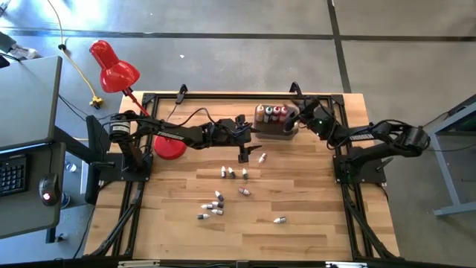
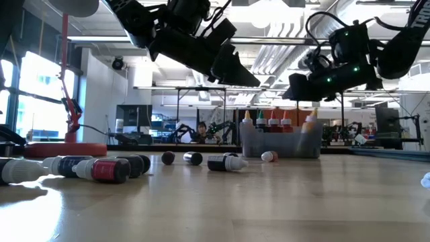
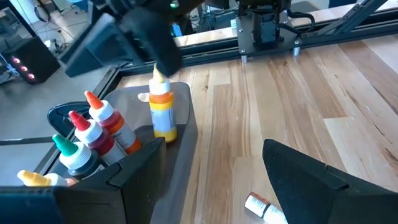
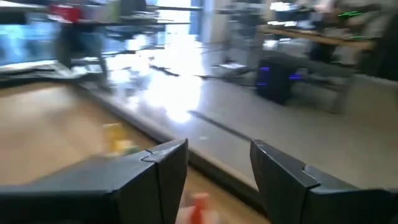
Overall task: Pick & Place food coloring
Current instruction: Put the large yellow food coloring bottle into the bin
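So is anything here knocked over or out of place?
Yes: about a dozen tiny bottles lie tipped on their sides, scattered over the table. The bigger bottles stand upright in the grey tub. Nothing looks spilled or broken.

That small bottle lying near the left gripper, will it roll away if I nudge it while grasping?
Probably. The small bottle lies on its side on the bare wooden table, and its body looks round, so a sideways nudge would likely roll it. Its pointed cap may make it curve. It looks tiny, probably light, so the open left gripper could flick it.
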Action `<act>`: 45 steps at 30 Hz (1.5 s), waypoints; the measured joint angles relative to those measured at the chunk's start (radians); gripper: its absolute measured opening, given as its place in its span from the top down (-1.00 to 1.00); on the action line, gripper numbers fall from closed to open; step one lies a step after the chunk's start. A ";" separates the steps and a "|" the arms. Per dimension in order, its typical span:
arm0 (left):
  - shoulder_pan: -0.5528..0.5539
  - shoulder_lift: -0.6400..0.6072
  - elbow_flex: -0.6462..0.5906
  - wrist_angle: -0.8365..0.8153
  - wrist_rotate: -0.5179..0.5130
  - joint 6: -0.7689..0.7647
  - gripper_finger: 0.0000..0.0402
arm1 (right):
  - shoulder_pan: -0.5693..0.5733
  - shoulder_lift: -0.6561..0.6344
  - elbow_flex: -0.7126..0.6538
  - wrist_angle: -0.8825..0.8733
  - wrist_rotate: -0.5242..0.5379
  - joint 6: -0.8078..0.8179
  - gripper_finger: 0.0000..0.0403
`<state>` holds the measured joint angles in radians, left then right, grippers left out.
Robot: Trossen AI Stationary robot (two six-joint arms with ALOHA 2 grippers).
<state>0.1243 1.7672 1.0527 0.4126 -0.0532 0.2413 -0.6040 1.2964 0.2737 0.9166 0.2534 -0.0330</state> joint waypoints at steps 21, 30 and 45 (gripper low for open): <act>0.000 0.000 0.000 -0.027 -0.018 -0.010 -0.31 | 0.301 -0.079 0.000 -0.452 0.165 0.138 0.92; 0.000 0.000 0.000 -0.019 -0.020 -0.010 -0.31 | 0.227 -0.079 0.001 -0.516 0.203 0.156 0.99; 0.000 0.000 0.000 -0.019 -0.020 -0.010 -0.31 | 0.084 -0.079 0.000 -0.448 0.101 0.026 1.00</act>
<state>0.1244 1.7672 1.0527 0.3931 -0.0734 0.2310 -0.5201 1.2173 0.2741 0.4689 0.3544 -0.0066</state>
